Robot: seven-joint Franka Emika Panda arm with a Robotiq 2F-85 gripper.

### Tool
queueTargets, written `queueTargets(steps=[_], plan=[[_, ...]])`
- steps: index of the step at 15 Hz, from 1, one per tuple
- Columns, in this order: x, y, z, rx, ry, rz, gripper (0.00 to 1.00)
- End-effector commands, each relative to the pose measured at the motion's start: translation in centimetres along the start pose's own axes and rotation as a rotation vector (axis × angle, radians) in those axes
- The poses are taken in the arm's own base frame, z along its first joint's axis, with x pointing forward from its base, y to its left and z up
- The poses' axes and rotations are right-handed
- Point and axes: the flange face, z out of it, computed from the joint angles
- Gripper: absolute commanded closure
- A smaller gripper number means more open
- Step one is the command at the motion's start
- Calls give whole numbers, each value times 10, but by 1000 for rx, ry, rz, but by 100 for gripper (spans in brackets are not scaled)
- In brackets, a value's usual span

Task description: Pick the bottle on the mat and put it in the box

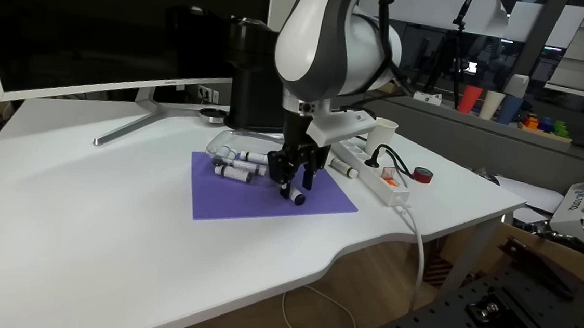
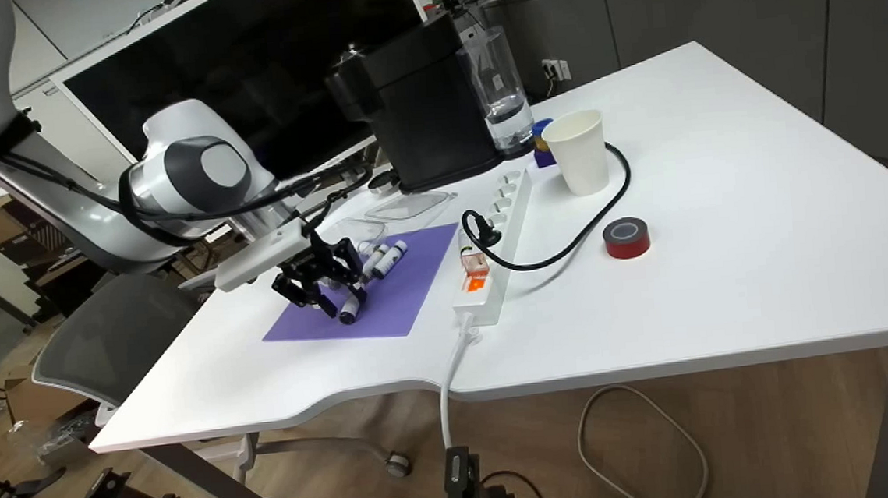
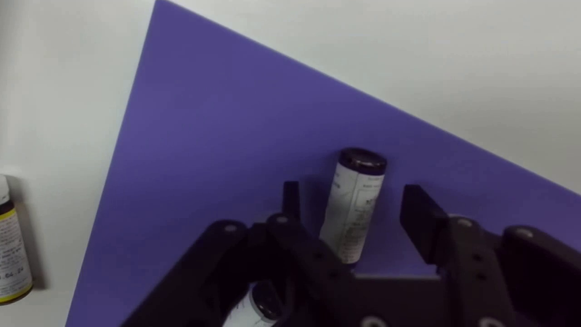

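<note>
Though dim, bottle [image 3: 354,209] seemingly between fingers [image 3: 423,223]

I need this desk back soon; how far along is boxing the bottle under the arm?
Done, it seems: the reach. In the wrist view the jaws stand open, one on either side of the bottle. In hand, probably: lining up the grip; gaps show along both flanks, so nothing is clamped yet. Left: closing, lifting and boxing it, since it lies on the mat.

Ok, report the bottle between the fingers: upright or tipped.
Tipped: the bottle lies on the purple mat, its dark cap pointing toward the mat's edge, not up.
</note>
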Motion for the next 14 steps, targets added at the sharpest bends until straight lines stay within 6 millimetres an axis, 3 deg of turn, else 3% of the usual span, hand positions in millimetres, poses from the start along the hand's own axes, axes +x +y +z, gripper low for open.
queueTargets(steps=[1,5,14], plan=[[9,6,2,-10,11,5,69],[7,9,-12,-22,28,18,97],[-24,47,-83,-37,-62,273,93]])
